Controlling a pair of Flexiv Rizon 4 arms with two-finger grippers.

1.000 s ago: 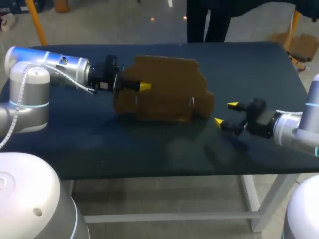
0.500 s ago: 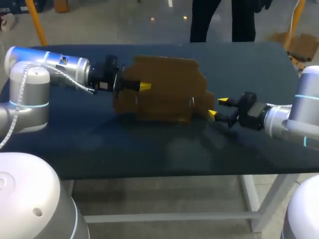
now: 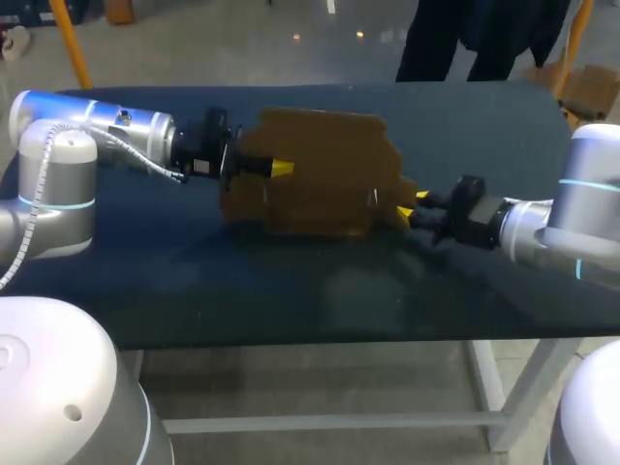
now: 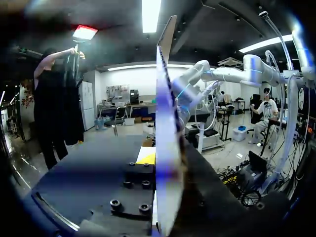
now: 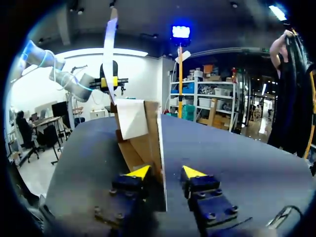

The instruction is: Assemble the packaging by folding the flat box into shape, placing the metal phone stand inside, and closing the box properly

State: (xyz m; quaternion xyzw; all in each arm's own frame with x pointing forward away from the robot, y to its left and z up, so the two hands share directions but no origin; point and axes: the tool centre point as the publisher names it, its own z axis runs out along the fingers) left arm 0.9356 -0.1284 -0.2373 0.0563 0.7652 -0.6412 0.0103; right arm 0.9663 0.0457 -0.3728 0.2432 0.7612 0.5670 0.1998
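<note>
While dark table (image 3: 320, 300) runs broad to its front edge at 6 o'clock of the brown box (image 3: 320, 174), left gripper (image 3: 279, 170) clamps the box's 9 o'clock edge. Right gripper (image 3: 412, 205), fingers parted, straddles the 4 o'clock flap.

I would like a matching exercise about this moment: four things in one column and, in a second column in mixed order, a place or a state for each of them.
Things:
1. left gripper
2. right gripper
3. cardboard box
4. table

Places or states:
A. dark surface under everything else
B. brown, not yet folded, held upright
C. at the box's right end, open, with a flap edge between its fingers
D. at the box's left end, shut on it

Pairs: 1-D, 2-C, 3-B, 4-A
</note>
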